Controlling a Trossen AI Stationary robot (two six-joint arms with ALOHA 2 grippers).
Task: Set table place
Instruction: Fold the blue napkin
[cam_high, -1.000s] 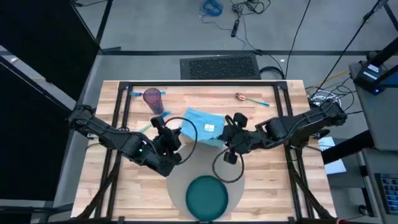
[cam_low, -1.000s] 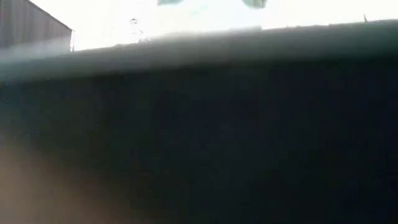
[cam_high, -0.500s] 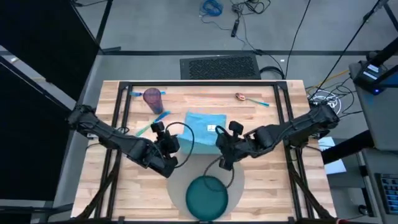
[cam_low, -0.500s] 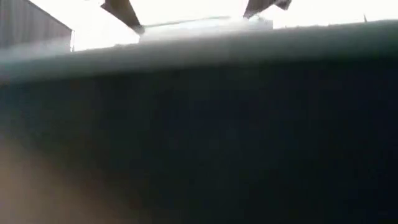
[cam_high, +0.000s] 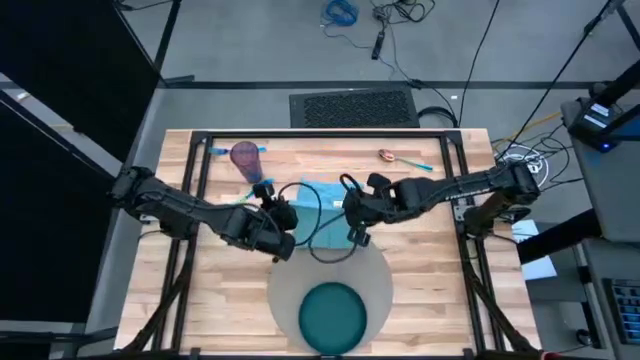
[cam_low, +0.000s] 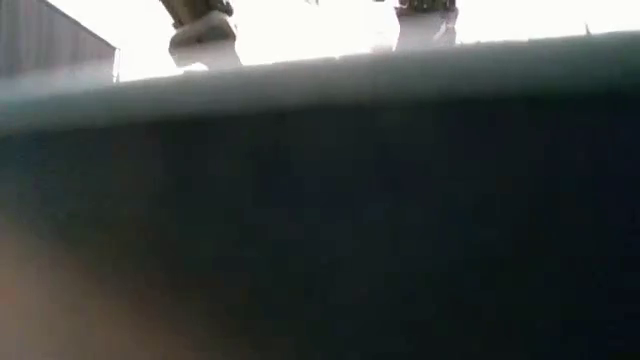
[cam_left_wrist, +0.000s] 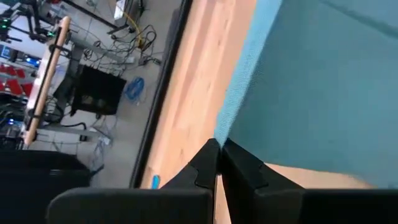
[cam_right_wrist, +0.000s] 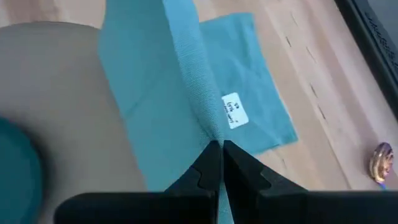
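The light blue napkin lies on the table just beyond the round grey placemat, which carries the dark teal plate. My left gripper is shut on the napkin's left side. My right gripper is shut on its right side. The two stand close together at the placemat's far rim. In the right wrist view the napkin shows a white tag. My left gripper pinches the napkin's edge at a corner between its two shut fingers; how many layers cannot be told. That edge runs straight away from the fingertips. My right gripper pinches a raised ridge of the napkin between its two fingers, slanting down from above. The ridge rises from the cloth toward the fingertips, while the part with the tag lies flat on the table.
A purple cup lies at the far left and a spoon at the far right. Blue-handled cutlery lies left of the napkin. The plate's dark rim fills the low view.
Both grippers have gone toward the table's far edge and closer to each other, the right one going toward the left. The napkin, crumpled and tilted a second ago, has been spread squarer, and its near side is now gathered between the grippers.
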